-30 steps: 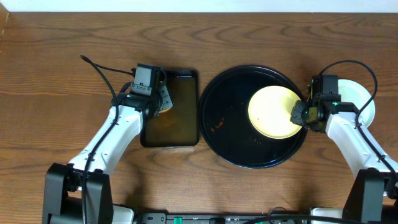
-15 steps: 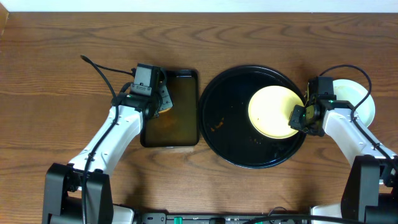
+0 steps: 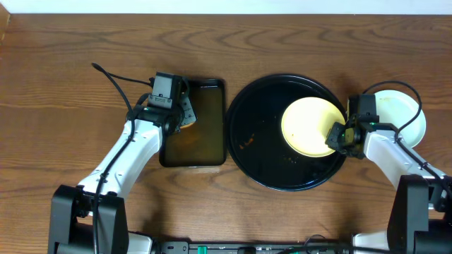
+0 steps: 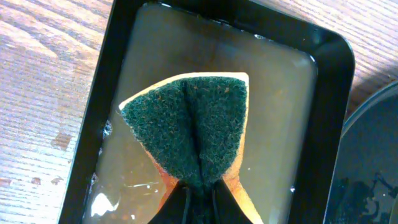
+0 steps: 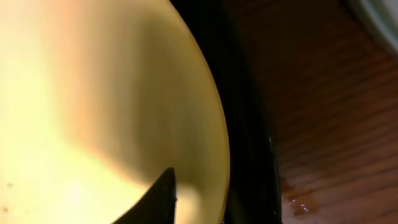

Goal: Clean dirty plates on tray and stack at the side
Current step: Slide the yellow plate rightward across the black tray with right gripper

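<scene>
1. Low and right in the overhead view, the right tool (image 3: pixel 337 136) sits at the right-hand edge of the yellow plate (image 3: pixel 305 127). Over the last second it has crept down and to the left along that rim, with its forearm swinging in behind it
2. In the right wrist view, one dark finger (image 5: pixel 159 194) overlaps the plate's face just inside the rim. The other finger is out of sight, so I cannot tell whether this tool is grasping the rim or loose beside it
3. The yellow plate has not visibly moved compared with the earlier frames and lies flat in the right half of the tray (image 3: pixel 261 159). Its face looks free of smears from above, so the tool's shift reads as a search for a better hold before lifting the plate out
4. A few orange flecks (image 3: pixel 246 143) dot the tray's bare floor left of centre
5. Left of centre, the left tool (image 3: pixel 180 113) is clenched on a folded green sponge (image 4: pixel 193 124). It hangs over the brown water of the basin (image 3: pixel 205 152), exactly where it was a second ago
6. At the far right, a pale plate (image 3: pixel 404 113) rests on the bench (image 3: pixel 70 70) just beside the tray. I cannot tell how many plates are stacked there, but the yellow one probably belongs on top
</scene>
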Available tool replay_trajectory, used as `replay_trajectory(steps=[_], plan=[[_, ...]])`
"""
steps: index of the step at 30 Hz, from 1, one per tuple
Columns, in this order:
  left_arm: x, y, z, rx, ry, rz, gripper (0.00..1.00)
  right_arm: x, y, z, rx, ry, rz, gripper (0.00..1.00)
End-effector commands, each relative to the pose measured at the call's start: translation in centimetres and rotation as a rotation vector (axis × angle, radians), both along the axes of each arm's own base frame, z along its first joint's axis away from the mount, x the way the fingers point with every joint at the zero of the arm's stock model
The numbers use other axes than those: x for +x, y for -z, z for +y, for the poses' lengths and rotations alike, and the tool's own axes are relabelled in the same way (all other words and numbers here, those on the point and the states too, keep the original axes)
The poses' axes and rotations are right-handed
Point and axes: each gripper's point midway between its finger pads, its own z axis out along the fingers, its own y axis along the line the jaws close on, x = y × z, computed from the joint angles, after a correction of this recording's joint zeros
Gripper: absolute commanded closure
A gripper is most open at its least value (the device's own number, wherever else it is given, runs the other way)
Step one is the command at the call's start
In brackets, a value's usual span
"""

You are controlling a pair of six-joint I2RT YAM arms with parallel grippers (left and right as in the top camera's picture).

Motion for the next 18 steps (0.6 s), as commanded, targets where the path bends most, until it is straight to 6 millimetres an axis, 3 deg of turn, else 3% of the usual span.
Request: replay_trajectory(steps=[1, 6, 14, 18], plan=[[0.0, 0.0, 0.4, 0.020, 0.008, -0.003, 0.92, -0.6, 0.5, -0.7, 0.016, 0.050, 0.013, 0.83], [0.0, 0.0, 0.4, 0.020, 0.008, -0.003, 0.92, -0.4, 0.5, -0.7, 0.019, 0.051, 0.003, 0.99], [0.0, 0.0, 0.4, 0.020, 0.008, -0.003, 0.92, 2.1, -0.6, 0.0, 0.048, 0.014, -0.104, 0.99], [0.0, 0.0, 0.4, 0.020, 0.008, -0.003, 0.92, 3.5, -2.3, 0.3, 0.040, -0.057, -0.186, 0.99]])
